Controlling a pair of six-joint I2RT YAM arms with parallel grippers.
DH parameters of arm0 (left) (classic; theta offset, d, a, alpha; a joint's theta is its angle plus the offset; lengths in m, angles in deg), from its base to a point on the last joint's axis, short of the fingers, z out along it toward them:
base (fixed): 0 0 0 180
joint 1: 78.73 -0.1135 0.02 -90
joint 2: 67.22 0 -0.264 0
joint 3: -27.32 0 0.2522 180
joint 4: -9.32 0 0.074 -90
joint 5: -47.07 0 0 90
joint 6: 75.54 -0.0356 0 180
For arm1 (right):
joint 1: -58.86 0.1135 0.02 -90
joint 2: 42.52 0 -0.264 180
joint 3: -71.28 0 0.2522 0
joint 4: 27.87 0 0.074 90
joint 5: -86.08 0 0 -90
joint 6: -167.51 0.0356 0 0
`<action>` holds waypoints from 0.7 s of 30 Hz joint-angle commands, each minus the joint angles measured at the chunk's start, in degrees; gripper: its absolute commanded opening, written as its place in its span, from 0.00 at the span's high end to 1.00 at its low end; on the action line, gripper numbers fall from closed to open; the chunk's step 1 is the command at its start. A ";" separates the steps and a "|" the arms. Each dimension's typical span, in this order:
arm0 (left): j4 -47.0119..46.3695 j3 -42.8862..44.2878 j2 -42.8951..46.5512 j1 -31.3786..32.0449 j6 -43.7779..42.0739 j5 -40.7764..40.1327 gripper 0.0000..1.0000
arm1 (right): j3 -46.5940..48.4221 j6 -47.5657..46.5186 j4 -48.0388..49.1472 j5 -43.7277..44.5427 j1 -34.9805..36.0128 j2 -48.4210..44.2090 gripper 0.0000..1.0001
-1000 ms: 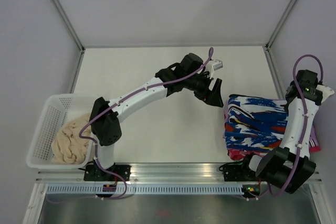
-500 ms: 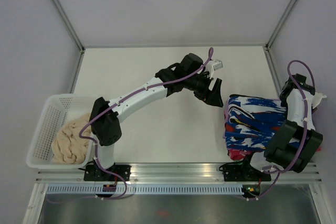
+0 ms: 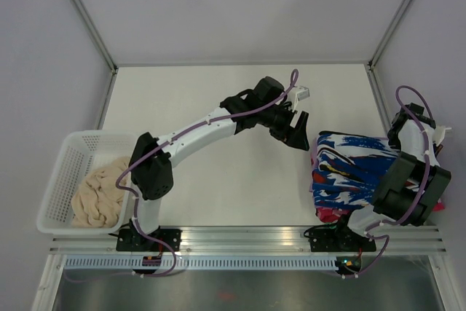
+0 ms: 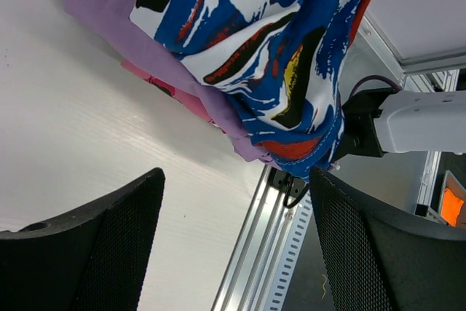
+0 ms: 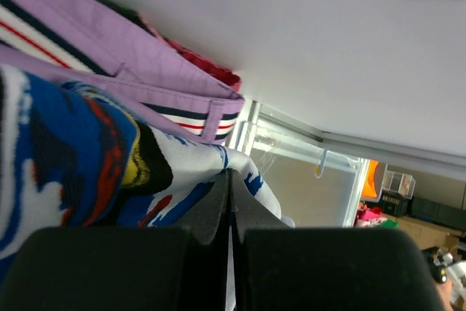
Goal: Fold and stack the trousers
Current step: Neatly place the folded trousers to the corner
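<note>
**Operator:** Report surroundings and obstructions

**Technician:** The trousers lie folded on top of a pile at the right side of the table, near the front rail. Under them sit a lilac garment, a pink garment and a striped garment. The right arm stands along the pile's right edge and hides that edge from above. The left arm reaches across the middle of the table. The left gripper hangs just beside the pile's left edge, jaws spread wide, nothing between them.

**Operator:** State of the right gripper?

**Technician:** The right gripper is clenched, fingers pressed together, tips against the printed cloth. Whether any cloth is caught between them cannot be told.

**Operator:** Changes against one second ago?

**Technician:** The right arm then already stood along the right edge of the trousers. It has since come down a little, still at the edge, and about as much of the print shows. The left arm has shifted only slightly. The pile has not moved.

**Operator:** Containers?

**Technician:** One white mesh basket sits at the left front of the table. It holds a cream fluffy bundle, heaped toward the near end
</note>
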 commanded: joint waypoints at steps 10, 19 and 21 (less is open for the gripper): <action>-1.83 3.46 -4.64 0.52 -2.28 -2.55 0.16 | 2.07 -2.95 3.63 -5.91 3.98 -5.59 0.93; -10.78 -1.80 -3.06 2.81 -6.22 6.94 0.17 | 15.71 -7.69 16.10 -47.38 17.00 -18.07 0.37; -12.38 -4.88 -1.48 3.60 -11.66 6.60 0.17 | 13.60 -7.35 18.66 -55.35 18.84 -18.71 0.36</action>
